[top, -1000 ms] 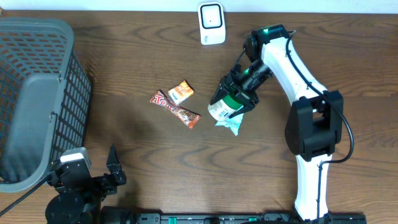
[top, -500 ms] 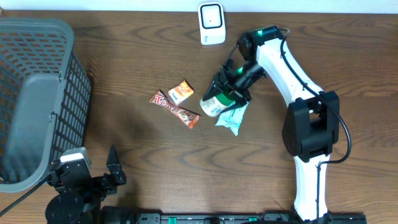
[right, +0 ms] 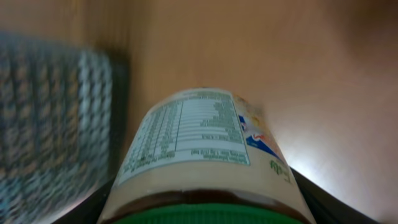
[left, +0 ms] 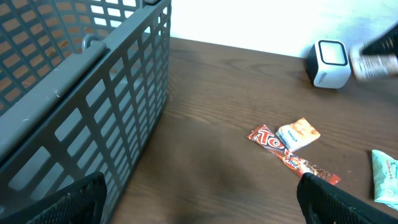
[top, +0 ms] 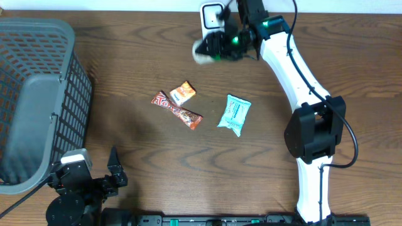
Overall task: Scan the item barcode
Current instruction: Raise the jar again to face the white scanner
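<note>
Jar: small round jar (right: 200, 148) with a green lid and a white printed label, lying sideways in the air. It is blurred in the overhead view.
Position: just beside the front of the white box-shaped barcode scanner (top: 213, 17), at the far edge of the dark wooden table (top: 138, 163).
Label: the side facing the wrist camera shows a nutrition table; no barcode can be made out.
Handling: probably stiff and smooth-walled, with some weight if full. A round body like this could twist or slide between flat pads. Glass or plastic cannot be told.
Hold: best taken across the body near the lid, with the printed face left uncovered.
Right gripper (top: 231, 43): fingers (right: 314, 200) clamped on either side of the jar at the lid end.
Left gripper (left: 199, 208): fingers spread wide, holding nothing, high up near the table's near edge.
Nearby: red candy bar wrapper (top: 178, 110), small orange-and-white sachet (top: 183, 92) and pale teal packet (top: 234, 115) lie mid-table, well apart from the jar.
Far left: grey plastic mesh basket (top: 38, 94).
</note>
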`<state>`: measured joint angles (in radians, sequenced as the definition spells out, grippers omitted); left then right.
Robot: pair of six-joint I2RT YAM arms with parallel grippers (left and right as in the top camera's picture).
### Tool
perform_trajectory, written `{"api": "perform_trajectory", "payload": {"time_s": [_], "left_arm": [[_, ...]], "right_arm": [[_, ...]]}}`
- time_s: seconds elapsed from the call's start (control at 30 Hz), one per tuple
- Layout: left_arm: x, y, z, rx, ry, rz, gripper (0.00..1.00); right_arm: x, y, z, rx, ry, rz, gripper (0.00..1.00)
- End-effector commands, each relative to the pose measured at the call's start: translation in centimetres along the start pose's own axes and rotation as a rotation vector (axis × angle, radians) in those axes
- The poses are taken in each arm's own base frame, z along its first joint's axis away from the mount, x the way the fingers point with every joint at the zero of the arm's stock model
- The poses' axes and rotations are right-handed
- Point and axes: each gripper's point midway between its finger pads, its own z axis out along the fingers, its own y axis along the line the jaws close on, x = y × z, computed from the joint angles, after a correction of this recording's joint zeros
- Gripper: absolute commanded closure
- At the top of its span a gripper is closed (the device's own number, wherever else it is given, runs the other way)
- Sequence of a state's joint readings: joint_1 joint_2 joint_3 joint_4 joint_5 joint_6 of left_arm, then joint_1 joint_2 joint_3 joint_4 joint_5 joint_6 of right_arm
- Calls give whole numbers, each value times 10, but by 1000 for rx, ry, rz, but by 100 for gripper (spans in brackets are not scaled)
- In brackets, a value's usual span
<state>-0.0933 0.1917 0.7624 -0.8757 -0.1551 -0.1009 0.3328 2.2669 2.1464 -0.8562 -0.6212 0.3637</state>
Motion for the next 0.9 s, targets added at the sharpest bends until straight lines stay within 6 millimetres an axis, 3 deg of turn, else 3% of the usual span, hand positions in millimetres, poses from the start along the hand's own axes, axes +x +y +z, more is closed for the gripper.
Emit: {"api": "perform_trajectory", "payload": {"time_s": [0.0,0.1,0.23,0.37,0.63,0.87], "left_arm": [[1,-2,0,10,0,-3,2],[1,-2,0,10,0,-3,2],[1,-2,0,10,1,-3,2],[3,-1,0,9,8,-2,2],[4,-1,0,8,11,-1,2],[4,-1,0,8,11,-1,2]], "right_arm": [[-50,-26,-22,294,-251,-47,48],[-83,-41,-36,473,-432,-100,48],[-118,-40,-53,615,-628,-191,48],[-146,-43,-49,638,-786,-206,47],[-166,-55,-17,619,-880,-308,49],[-163,-69,9,618,-875,-323,48]]}}
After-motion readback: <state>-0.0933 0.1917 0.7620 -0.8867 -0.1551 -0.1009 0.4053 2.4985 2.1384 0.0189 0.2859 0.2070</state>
